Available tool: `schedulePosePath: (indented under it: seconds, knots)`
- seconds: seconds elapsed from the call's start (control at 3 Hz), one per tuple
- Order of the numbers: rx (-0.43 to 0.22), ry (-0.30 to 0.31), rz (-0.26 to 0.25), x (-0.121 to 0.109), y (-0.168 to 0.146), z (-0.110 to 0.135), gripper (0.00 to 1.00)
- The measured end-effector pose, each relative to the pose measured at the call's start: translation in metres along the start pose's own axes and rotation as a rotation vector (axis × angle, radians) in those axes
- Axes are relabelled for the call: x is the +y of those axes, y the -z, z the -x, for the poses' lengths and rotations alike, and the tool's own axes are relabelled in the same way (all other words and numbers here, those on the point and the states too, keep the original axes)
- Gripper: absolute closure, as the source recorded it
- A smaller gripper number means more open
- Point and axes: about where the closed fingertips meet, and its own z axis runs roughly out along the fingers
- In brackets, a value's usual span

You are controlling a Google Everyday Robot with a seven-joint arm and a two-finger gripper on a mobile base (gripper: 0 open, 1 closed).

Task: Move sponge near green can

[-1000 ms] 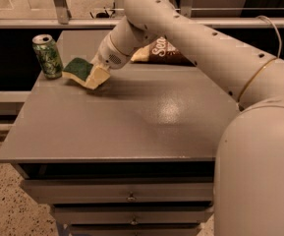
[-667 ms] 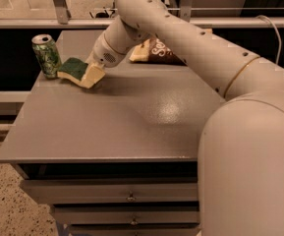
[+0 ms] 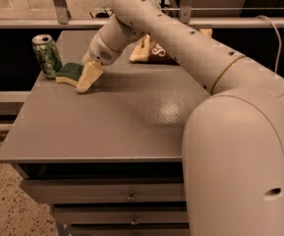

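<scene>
The sponge, dark green on top with a pale yellow layer below, lies low on the grey table at its far left, just right of the green can. The can stands upright near the table's far left corner, a small gap from the sponge. My gripper reaches down from the long white arm and is open at the sponge's right end. One pale finger shows in front of the sponge; the other is hidden behind it.
A brown-and-yellow snack bag lies at the back of the table, behind my arm. My white arm crosses the right half of the table. Drawers sit under the front edge. A rail runs behind.
My gripper has opened and released the sponge, which has gone from a tilted hold to lying low on the table right beside the green can.
</scene>
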Motion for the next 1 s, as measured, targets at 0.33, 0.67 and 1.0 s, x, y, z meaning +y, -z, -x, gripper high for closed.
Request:
schedulePosePath:
  seconds: [0.33, 0.67, 1.0]
  knots:
    - [-0.003, 0.004, -0.002, -0.003, 0.001, 0.001, 0.00]
    - [-0.050, 0.009, -0.035, 0.006, 0.033, 0.007, 0.00]
    - [-0.132, -0.036, -0.119, 0.020, 0.090, -0.019, 0.00]
